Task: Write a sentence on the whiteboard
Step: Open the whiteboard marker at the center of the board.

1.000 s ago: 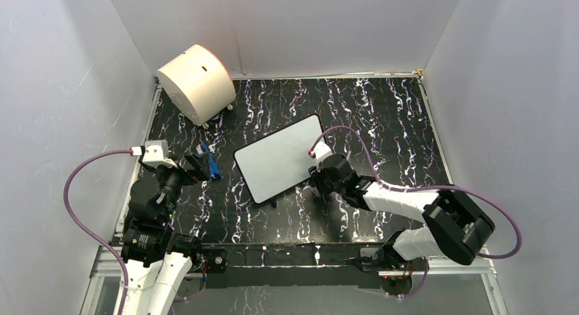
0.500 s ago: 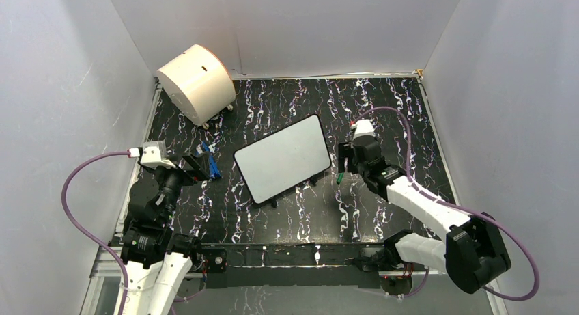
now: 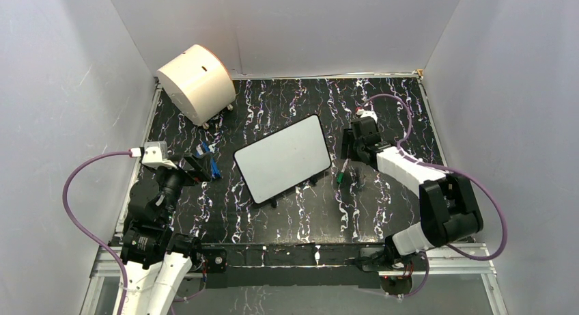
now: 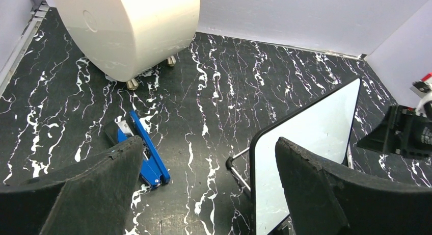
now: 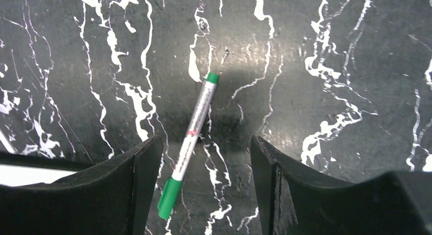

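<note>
The whiteboard [image 3: 283,158] stands tilted on its short feet in the middle of the table, and its near corner [image 4: 316,128] shows in the left wrist view. No sentence shows on its glossy face in any view. A green-capped marker [image 3: 341,173] lies flat on the table just right of the board. My right gripper [image 3: 351,154] hovers over it, open. In the right wrist view the marker [image 5: 191,138] lies loose beside the left finger of that gripper [image 5: 204,140]. My left gripper [image 4: 208,143] is open and holds nothing, left of the board.
A cream cylindrical drum [image 3: 196,83] sits on small feet in the back left corner. A blue stapler-like tool [image 3: 210,163] lies by the left gripper's fingers. White walls close in the black marbled table [image 3: 382,206] on three sides.
My right gripper has left the board's right edge and swung to the back right. It has opened, and the marker now lies on the table. The left arm has stayed still.
</note>
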